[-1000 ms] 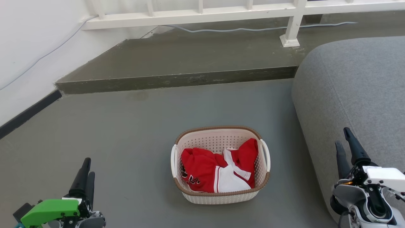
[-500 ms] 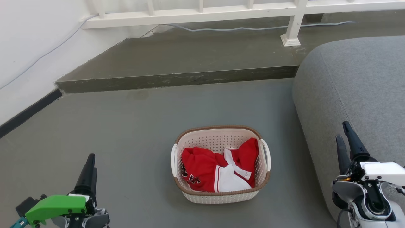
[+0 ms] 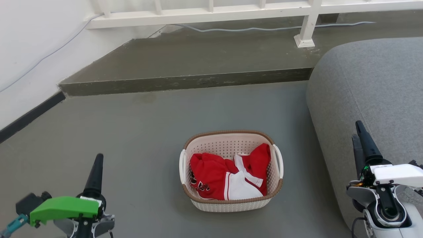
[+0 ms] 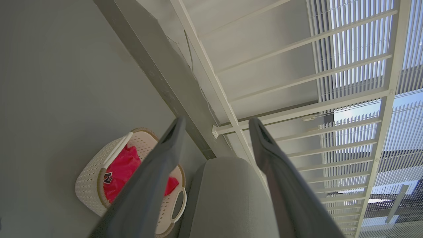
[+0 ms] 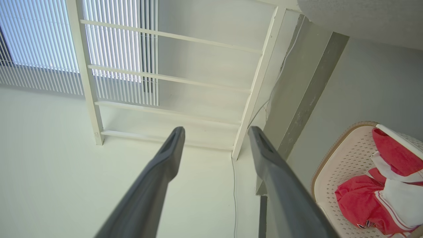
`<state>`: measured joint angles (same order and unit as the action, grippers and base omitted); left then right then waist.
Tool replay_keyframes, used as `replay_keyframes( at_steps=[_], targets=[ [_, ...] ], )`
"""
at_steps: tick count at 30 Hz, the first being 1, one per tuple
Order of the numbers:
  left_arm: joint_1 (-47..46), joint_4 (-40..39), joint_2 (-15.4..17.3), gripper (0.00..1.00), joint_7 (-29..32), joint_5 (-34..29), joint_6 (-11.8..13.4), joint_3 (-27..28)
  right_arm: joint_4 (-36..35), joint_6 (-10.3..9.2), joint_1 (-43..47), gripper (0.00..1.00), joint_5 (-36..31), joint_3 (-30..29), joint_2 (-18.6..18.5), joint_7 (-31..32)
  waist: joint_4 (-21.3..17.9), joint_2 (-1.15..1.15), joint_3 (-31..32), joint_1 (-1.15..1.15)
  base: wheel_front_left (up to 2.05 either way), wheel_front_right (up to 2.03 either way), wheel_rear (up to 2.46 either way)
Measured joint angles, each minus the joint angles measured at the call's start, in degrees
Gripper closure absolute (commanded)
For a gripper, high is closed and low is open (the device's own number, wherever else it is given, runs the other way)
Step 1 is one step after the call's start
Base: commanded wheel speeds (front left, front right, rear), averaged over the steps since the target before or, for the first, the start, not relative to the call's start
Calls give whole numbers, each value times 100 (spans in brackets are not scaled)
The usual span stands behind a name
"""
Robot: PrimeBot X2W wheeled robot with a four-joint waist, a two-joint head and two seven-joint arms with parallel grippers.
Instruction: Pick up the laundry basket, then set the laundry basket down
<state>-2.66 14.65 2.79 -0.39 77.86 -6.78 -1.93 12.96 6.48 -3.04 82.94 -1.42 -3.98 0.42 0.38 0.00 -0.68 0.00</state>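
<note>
Cream perforated plastic, rimmed in brown, makes up the laundry basket (image 3: 231, 205), which is set upright on the grey floor (image 3: 132, 132) near the grey upholstered seat (image 3: 373, 86) without touching it. A red and white garment (image 3: 228, 178) is bundled inside it. The right gripper (image 3: 356, 129) is held against the seat's rounded front edge as seen from the head; whether it touches the fabric cannot be told. The left gripper (image 3: 98, 158) is held well apart from the seat, on the far side of the basket from it. In each wrist view the two dark fingers are spread apart with nothing between them. A raised step (image 3: 185, 82) and a white railing (image 3: 205, 13) are seen beyond the seat's far end.
</note>
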Motion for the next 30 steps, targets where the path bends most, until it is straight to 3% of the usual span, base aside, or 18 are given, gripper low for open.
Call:
replay_keyframes(
  at_steps=[30],
  targets=[
    [-127,-318,68,0,-530,-3049,82,-391,-5,-1,-135,0,-2372,639,-557,-609,6,0,-18,0,0,0,0]
  ],
)
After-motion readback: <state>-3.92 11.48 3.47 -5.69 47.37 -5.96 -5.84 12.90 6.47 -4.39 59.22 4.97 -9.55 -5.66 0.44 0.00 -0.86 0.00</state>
